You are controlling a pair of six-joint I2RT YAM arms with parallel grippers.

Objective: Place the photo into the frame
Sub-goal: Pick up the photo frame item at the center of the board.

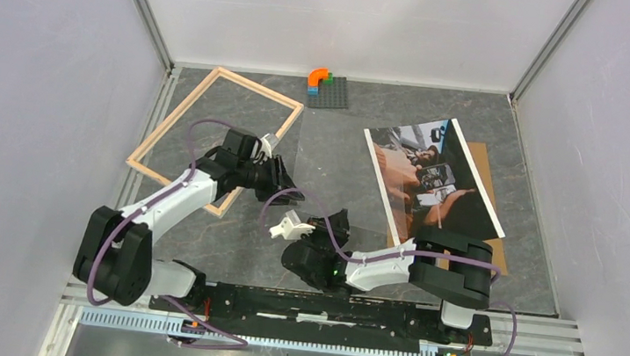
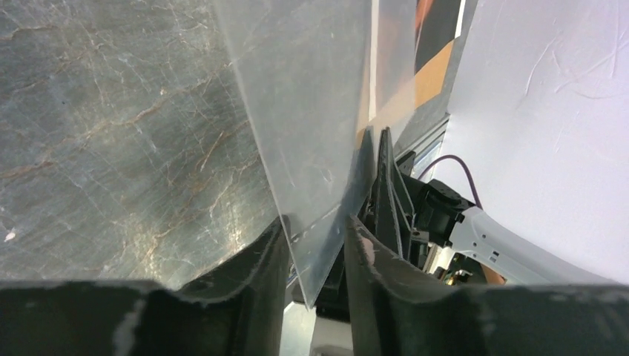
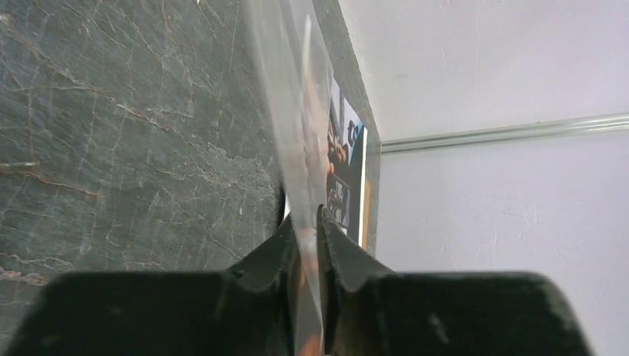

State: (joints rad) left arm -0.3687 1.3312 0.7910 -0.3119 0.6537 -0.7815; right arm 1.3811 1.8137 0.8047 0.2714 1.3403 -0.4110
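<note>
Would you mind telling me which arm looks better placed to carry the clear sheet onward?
Probably the right: the right fingers are pinched shut on the clear sheet at its edge, while the left fingers stand apart on either side of it, gripping nothing.

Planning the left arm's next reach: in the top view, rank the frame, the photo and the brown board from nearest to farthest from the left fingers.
1. Frame, close by on the left of the left fingers.
2. Photo, across the table to the right.
3. Brown board, under the photo, showing beyond its right edge.
</note>
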